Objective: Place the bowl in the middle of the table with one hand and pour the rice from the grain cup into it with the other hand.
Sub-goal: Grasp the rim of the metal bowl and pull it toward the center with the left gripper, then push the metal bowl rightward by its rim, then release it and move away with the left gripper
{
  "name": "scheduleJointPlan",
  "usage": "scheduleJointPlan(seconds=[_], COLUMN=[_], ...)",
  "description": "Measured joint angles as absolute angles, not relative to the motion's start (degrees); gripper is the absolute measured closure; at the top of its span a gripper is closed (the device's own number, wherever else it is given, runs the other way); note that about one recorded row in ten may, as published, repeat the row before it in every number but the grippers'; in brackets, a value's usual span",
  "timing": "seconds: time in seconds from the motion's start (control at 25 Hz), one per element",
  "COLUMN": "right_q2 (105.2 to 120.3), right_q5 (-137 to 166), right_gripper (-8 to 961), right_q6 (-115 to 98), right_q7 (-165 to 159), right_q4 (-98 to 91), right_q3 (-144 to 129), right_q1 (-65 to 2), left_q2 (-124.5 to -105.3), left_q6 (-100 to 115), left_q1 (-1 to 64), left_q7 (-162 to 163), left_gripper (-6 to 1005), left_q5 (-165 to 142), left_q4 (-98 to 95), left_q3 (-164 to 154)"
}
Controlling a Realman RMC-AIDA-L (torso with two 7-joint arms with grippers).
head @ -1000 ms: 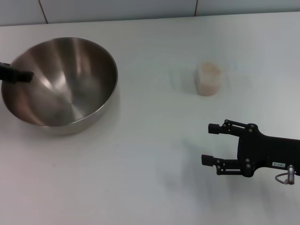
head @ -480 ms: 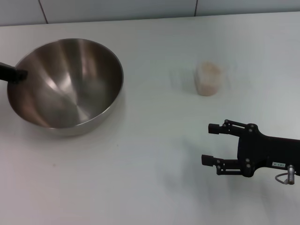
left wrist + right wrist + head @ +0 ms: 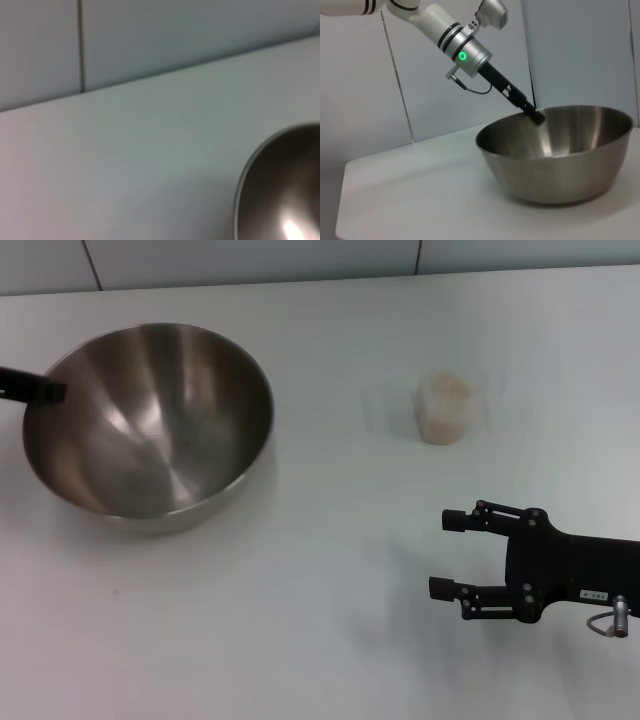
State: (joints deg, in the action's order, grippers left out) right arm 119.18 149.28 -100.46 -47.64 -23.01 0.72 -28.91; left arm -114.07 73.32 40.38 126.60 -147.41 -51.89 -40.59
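Note:
The big steel bowl [image 3: 150, 425] sits on the left part of the white table [image 3: 300, 630]. My left gripper [image 3: 45, 392] reaches in from the left edge and is shut on the bowl's rim; the right wrist view shows the left gripper [image 3: 536, 116] clamped on the rim of the bowl [image 3: 560, 155]. The grain cup [image 3: 445, 408], clear and filled with pale rice [image 3: 446, 390], stands upright right of centre. My right gripper [image 3: 448, 554] hovers open near the front right, well short of the cup, holding nothing. Part of the bowl [image 3: 285, 195] also shows in the left wrist view.
A tiled wall [image 3: 250, 260] runs along the table's far edge. Bare tabletop lies between the bowl and the cup and across the front. The left arm [image 3: 465, 50], with its green light lit, slants down over the bowl's far side.
The bowl has slid to the right, toward the table's middle, with the left gripper on its rim. The right gripper has barely shifted. The cup has not moved.

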Motion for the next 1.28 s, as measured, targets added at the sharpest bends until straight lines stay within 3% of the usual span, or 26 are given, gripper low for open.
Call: scheduleJointPlan(seconds=[0.08,0.24,0.44,1.28], right_q2=[119.18,119.18,119.12,119.09], right_q5=[149.27,149.27,149.28,149.44], right_gripper=[111,111,111,110], right_q6=[-100.54,-100.59,-100.77,-101.07], right_q7=[-47.65,-47.67,-47.69,-47.35], right_q4=[-23.14,-23.32,-23.4,-23.38], right_q3=[0.7,0.7,0.7,0.7], right_q1=[-28.98,-29.16,-29.35,-29.62], left_q2=[-112.14,-110.33,-109.71,-112.52], left_q6=[74.4,75.42,78.39,75.81], left_q1=[41.05,41.54,42.88,51.11], left_q7=[125.25,124.9,124.91,122.9], left_gripper=[929,938,942,943], left_q5=[-143.64,-140.44,-139.48,-141.36], left_q4=[-48.74,-46.6,-46.26,-39.07], left_q3=[-39.13,-38.79,-38.76,-40.85])
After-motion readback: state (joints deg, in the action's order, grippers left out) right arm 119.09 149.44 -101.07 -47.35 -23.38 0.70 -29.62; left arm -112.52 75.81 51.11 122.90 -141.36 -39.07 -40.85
